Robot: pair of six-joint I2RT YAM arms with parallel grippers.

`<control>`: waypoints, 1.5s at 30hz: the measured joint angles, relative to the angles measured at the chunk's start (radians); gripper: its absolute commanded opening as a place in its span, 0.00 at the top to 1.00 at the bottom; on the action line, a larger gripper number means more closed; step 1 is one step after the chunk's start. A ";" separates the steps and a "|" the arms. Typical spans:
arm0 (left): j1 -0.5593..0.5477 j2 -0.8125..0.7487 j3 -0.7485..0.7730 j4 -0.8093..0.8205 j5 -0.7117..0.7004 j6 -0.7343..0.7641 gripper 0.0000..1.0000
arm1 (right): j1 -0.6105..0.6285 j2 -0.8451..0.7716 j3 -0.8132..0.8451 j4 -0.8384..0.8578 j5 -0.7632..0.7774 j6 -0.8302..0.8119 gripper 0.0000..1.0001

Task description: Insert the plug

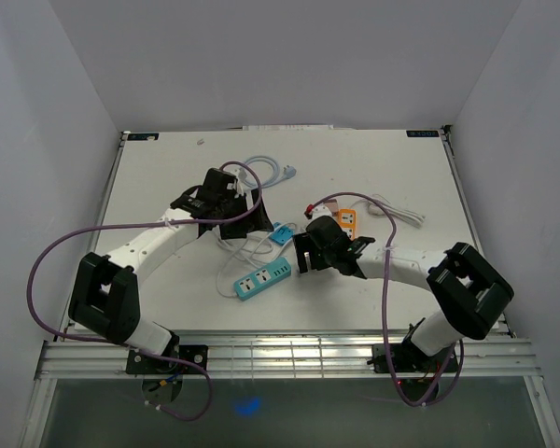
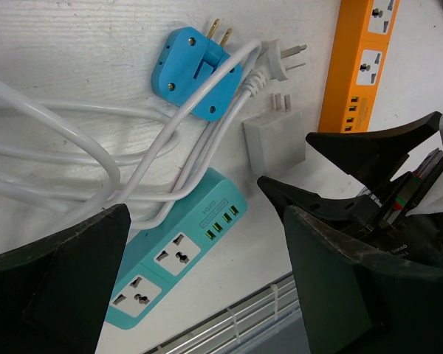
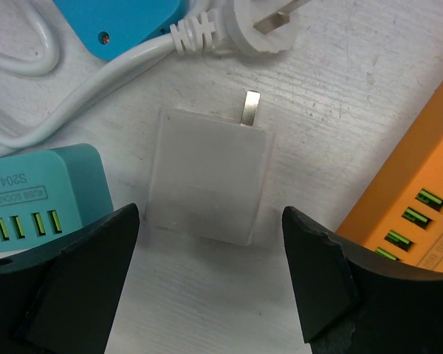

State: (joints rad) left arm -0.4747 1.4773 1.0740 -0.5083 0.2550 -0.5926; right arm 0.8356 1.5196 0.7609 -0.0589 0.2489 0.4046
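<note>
Wide and empty, the right claw (image 3: 209,212) hovers over the white charger plug (image 3: 207,166) flat on the surface (image 3: 354,81), fingers (image 3: 74,295) flanking its long sides, prongs (image 3: 251,108) pointing away.

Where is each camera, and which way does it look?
Top: above and behind, looking down on the table; left arm and right arm show.
Left wrist: facing down at the teal power strip, past the open left claw.
Right wrist: straight down at the white charger, framed by the open right claw.
Both wrists share the white charger.
</note>
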 measured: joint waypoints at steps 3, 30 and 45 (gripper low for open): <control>0.000 0.000 0.000 -0.011 0.000 0.001 0.04 | 0.008 0.018 0.001 0.021 0.013 0.000 0.21; -0.085 0.117 0.066 0.023 0.221 -0.039 0.04 | 0.018 -0.283 -0.189 0.247 -0.111 -0.252 0.49; -0.112 0.155 0.066 0.152 0.301 -0.121 0.19 | 0.018 -0.349 -0.189 0.268 -0.185 -0.283 0.48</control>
State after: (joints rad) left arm -0.5865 1.6325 1.1397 -0.3561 0.5556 -0.7136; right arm 0.8532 1.1706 0.5720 0.2092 0.0635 0.1215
